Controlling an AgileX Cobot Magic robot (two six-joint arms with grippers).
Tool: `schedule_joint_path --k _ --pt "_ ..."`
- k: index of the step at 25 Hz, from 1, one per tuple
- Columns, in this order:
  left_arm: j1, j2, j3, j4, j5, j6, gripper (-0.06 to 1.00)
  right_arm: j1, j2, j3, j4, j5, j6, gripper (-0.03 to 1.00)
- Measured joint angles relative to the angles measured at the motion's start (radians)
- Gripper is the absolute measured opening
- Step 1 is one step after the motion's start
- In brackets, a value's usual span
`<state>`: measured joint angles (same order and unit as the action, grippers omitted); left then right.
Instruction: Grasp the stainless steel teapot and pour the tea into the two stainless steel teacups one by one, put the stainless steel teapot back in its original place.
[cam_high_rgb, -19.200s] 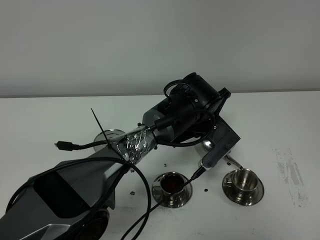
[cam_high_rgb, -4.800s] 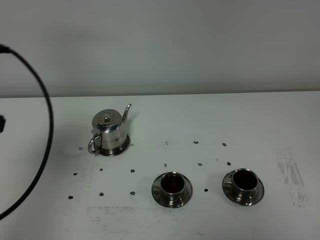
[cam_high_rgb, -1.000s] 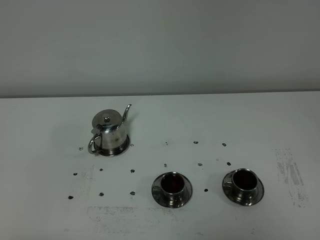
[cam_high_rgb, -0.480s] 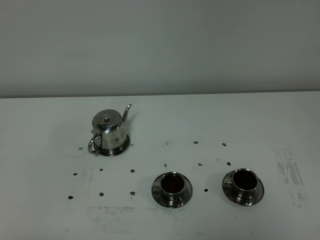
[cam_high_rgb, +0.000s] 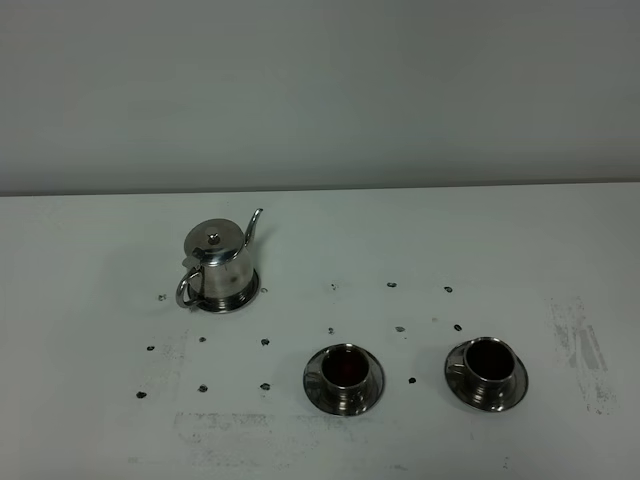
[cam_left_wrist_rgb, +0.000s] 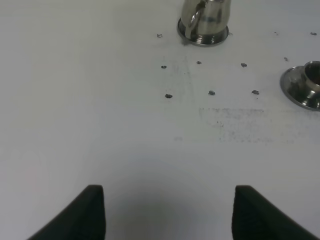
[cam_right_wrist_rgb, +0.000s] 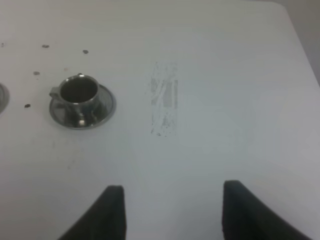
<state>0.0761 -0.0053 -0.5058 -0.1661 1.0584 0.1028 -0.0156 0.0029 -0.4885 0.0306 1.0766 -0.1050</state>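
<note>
Teapot: the shiny teapot (cam_high_rgb: 218, 265) stands upright on a round metal saucer on the white table (cam_high_rgb: 90, 400). Its lid is on. Its thin spout points up and away toward the wall, and its loop handle faces left and toward the near edge of the table.
Near cup: one teacup (cam_high_rgb: 344, 377) sits on its round saucer, in front of the teapot and off to the spout side. It has dark red-brown tea (cam_high_rgb: 345, 369) in it.
Far cup: the other teacup (cam_high_rgb: 487, 371) sits on its own saucer, past the first cup and farther from the teapot. The inside looks dark, like tea too.
Cups together: the two cups sit side by side, apart from each other, both well apart from the teapot.
Spots: small dark spots (cam_high_rgb: 264, 342) dot the table between the teapot and the cups.
Smudge: a gray scuff mark (cam_high_rgb: 580, 350) is on the table beyond the far cup, the side away from the teapot.
Left tool: the left tool (cam_left_wrist_rgb: 169, 212) is spread wide and holds nothing. It hangs over bare table, well apart from the teapot's handle side.
Right tool: the right tool (cam_right_wrist_rgb: 172, 212) is spread wide too, with nothing in it. It is far from the teapot, out past the far cup.
</note>
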Motion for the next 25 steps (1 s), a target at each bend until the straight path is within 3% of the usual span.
schedule_joint_path --k 25 --pt "0.0 0.0 0.002 0.001 0.0 0.0 0.6 0.0 0.0 0.0 0.0 0.0 0.0 0.45"
